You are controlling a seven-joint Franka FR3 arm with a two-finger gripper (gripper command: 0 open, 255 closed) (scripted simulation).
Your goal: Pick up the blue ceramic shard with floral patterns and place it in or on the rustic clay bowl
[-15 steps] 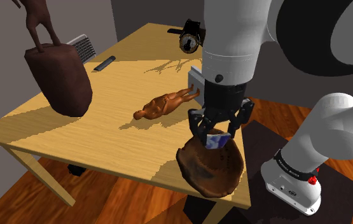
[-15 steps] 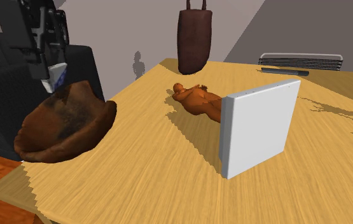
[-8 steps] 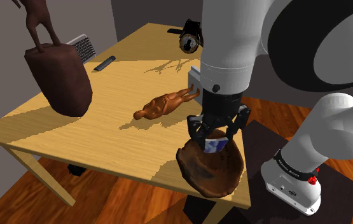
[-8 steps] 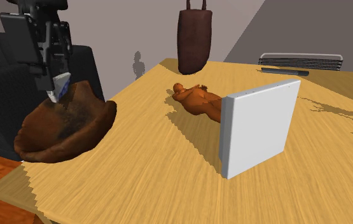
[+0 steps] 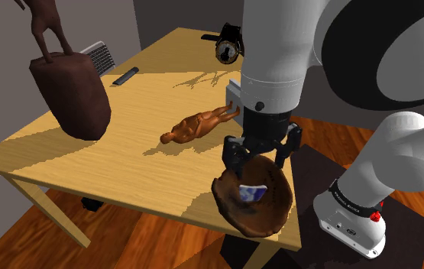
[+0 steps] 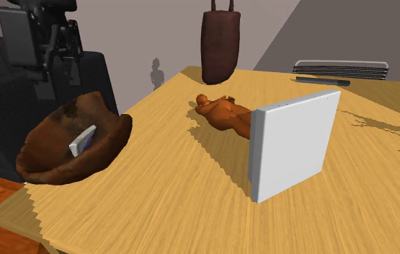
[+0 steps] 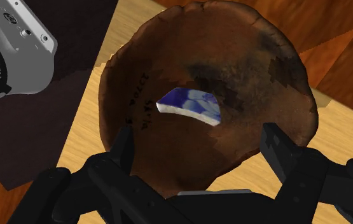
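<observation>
Blue-and-white shard (image 7: 189, 105) inside brown bowl (image 7: 276, 57), long axis finger-to-finger beneath parted gripper (image 7: 200, 137)

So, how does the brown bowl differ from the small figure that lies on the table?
Colour: the bowl is dark brown, the figure a lighter orange-brown. Shape: the bowl is wide and hollow, the figure long and slim. State: the bowl holds a blue-and-white shard; the figure holds nothing. Both rest on the wooden table.

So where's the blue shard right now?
The blue shard lies inside the brown bowl on the table, lower right of centre in the shoulder view, under the open fingers.
</observation>
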